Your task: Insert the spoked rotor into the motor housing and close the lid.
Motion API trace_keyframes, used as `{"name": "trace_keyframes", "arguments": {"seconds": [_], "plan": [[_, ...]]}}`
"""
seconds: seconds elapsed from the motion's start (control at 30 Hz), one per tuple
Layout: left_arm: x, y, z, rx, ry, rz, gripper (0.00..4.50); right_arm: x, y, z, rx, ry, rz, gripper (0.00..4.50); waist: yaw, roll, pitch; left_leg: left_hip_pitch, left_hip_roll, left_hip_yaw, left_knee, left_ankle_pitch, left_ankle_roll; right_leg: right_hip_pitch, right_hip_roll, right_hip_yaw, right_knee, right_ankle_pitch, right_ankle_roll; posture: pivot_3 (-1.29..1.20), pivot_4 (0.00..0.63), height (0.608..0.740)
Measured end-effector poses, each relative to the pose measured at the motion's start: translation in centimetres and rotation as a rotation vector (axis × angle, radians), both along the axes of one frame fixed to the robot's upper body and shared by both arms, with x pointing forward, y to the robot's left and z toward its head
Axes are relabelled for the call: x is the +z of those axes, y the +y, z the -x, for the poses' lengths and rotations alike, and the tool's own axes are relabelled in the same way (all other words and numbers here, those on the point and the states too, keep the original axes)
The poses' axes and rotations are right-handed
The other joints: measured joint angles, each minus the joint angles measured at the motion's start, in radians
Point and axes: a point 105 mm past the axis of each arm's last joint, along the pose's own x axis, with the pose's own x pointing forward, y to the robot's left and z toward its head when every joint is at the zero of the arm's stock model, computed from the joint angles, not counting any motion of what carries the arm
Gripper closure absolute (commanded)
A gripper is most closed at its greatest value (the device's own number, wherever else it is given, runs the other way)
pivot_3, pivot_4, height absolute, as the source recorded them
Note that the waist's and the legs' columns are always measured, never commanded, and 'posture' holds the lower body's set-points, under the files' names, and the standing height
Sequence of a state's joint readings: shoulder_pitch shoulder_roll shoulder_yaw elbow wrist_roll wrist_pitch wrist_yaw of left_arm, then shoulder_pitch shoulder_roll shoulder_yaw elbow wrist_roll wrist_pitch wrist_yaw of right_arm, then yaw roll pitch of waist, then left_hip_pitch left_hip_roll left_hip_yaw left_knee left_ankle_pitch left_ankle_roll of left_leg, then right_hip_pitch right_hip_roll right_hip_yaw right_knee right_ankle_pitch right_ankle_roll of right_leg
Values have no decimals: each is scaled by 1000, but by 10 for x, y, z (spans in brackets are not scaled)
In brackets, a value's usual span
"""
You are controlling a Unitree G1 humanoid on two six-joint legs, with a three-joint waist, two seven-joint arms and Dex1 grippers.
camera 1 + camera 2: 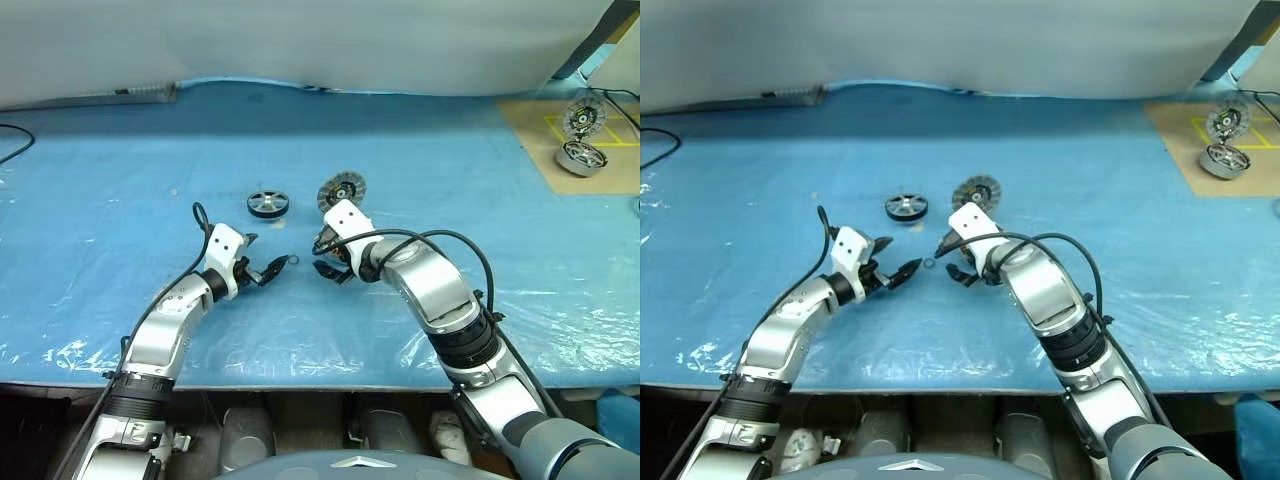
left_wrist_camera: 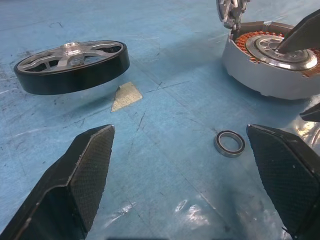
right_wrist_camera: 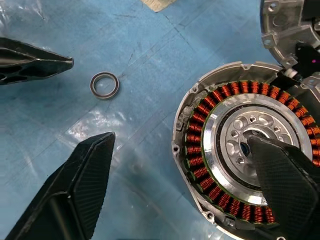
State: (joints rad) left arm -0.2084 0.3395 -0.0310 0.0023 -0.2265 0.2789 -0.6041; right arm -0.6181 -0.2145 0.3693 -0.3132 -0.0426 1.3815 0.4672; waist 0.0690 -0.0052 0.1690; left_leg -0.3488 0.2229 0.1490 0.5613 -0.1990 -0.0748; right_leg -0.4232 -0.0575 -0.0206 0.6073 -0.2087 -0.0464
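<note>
Right gripper point(image 3: 190, 190) released, poised over motor housing point(image 3: 200, 125); left gripper point(image 2: 185, 175) released beside small ring point(image 2: 229, 143). Spoked rotor point(image 1: 268, 203) on tabletop point(image 1: 120, 180), apart.

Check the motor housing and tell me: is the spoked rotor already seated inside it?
No: the spoked rotor lies on the blue table cover, apart from the motor housing, whose copper windings are uncovered.

Dark-rimmed silver spoked rotor point(image 1: 268, 203) sits left of copper-wound round metal housing point(image 3: 250, 150); small metal ring point(image 2: 229, 143) lies nearer the robot, between them.
</note>
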Motion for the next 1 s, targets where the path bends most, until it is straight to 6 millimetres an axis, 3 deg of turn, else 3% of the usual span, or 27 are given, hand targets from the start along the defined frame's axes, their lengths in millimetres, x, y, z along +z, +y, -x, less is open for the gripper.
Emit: {"name": "trace_keyframes", "arguments": {"seconds": [0.2,0.4,0.63,1.0], "plan": [[2,-2,-1,-10,-4,1,0,33,5,8,16,-28,-54,7,-1,1,1,0,0,0,0,0,0,0,0,0,0,0,0,0,150,740],[-1,-1,-1,-19,9,1,0,41,15,14,53,-14,-184,7,0,1,1,0,0,0,0,0,0,-1,0,0,0,0,0,0,150,740],[-2,12,2,4,-3,-5,0,13,4,9,115,-168,-257,7,-2,1,1,-1,0,0,0,0,0,-1,0,0,0,0,0,0,150,740],[-7,32,22,-13,-44,18,0,5,33,0,211,-303,-377,7,-25,1,1,-1,0,0,0,0,0,-1,0,0,0,0,0,0,150,740]]}}
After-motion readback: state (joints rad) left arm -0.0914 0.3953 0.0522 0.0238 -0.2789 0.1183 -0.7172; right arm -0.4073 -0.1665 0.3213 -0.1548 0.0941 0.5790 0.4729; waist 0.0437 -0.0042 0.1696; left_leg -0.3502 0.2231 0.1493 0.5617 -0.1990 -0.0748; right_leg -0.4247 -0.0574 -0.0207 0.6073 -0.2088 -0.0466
